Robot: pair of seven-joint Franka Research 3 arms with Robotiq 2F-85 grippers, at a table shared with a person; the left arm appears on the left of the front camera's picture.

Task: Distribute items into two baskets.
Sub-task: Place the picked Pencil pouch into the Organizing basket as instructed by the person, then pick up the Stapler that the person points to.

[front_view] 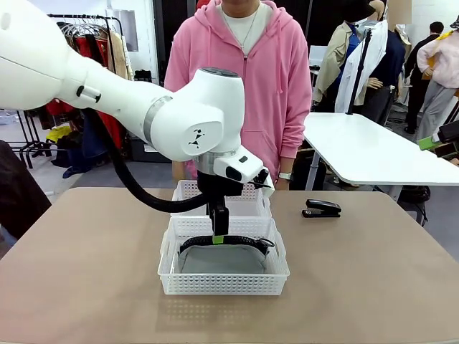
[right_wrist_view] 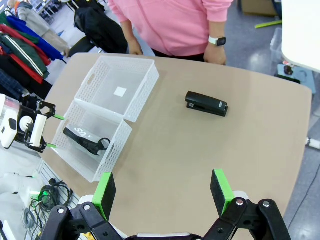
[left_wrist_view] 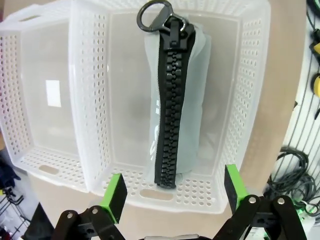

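In the front view the left claw (front_view: 218, 235) hangs just over the near basket (front_view: 172, 276), where the grey pouch (front_view: 222, 261) lies flat, its black zipper (front_view: 229, 242) curving along the far side. The labelled basket (front_view: 188, 190) stands just behind. The stapler (front_view: 321, 208) sits on the table (front_view: 86, 251) to the right, apart from both baskets, in front of a person in a pink hoodie (front_view: 280, 79). In the left wrist view the claw's fingers stand apart and empty, the pouch beyond them inside its basket. In the right wrist view the right claw (right_wrist_view: 162, 192) is spread wide, holding nothing, above bare table.
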